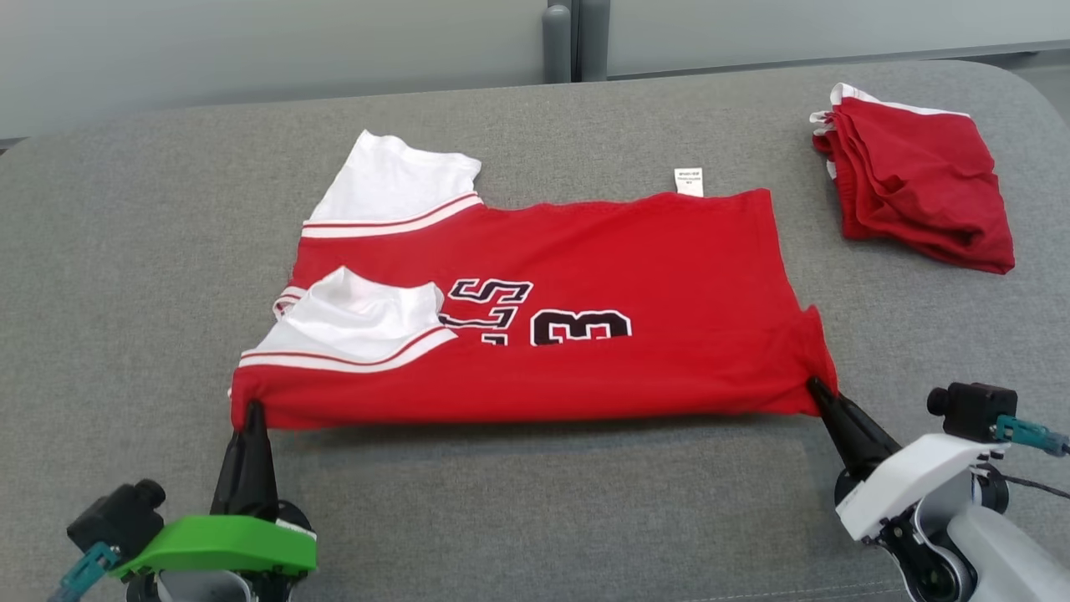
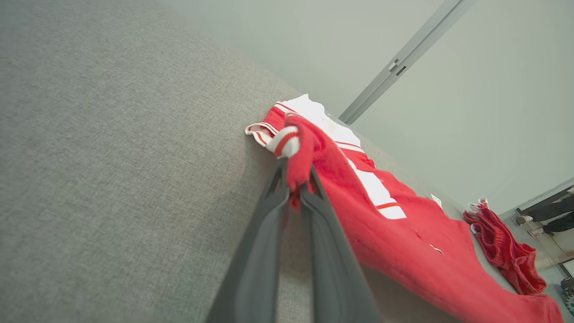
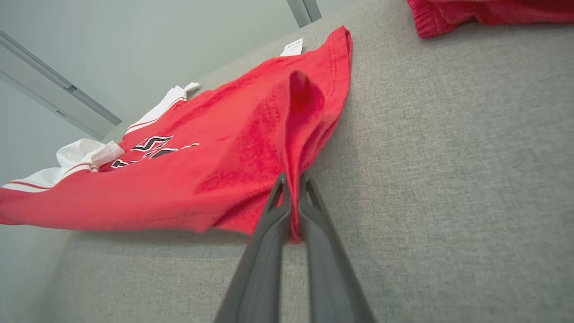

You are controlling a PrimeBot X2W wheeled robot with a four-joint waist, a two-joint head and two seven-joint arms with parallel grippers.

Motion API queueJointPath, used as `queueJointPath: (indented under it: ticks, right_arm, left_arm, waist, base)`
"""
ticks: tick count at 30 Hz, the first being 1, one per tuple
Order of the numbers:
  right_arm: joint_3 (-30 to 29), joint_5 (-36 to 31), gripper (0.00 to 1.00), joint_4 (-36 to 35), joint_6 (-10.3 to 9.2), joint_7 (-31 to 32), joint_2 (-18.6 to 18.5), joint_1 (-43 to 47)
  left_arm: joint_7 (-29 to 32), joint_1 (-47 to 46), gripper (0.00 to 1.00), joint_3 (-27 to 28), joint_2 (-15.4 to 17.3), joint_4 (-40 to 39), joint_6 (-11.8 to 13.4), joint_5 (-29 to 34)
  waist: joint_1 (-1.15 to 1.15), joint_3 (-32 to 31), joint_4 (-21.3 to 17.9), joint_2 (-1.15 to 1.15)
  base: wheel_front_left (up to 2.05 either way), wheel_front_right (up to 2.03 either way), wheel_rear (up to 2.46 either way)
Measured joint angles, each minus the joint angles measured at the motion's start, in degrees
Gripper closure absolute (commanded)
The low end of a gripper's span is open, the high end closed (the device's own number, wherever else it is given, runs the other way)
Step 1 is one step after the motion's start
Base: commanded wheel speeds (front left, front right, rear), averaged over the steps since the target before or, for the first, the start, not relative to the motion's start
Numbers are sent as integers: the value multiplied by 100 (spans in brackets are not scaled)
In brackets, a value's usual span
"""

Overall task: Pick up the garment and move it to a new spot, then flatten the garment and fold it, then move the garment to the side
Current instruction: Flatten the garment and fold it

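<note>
Red jersey (image 1: 669,251), white sleeves, black 3, spread sideways before me, near edge lifted at both corners

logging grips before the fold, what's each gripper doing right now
left gripper: closed on the jersey, near corner at the sleeve end.
right gripper: closed on the jersey, near corner at the hem end.

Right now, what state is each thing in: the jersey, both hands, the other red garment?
jersey: spread out, near edge lifted
left hand: shut on jersey's near left corner
right hand: shut on jersey's near right corner
other red garment: folded, lying apart at far right
</note>
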Motion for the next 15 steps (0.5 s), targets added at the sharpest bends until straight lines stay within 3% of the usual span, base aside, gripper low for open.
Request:
queueJointPath:
  ticks: [15]
  right_arm:
    - [67,267,100,-341,-1,244,-233,717]
  left_arm:
    - [13,822,100,-191,12,-275,199,87]
  waist:
    - [0,-75,1,0]
  base:
    - [0,0,0]
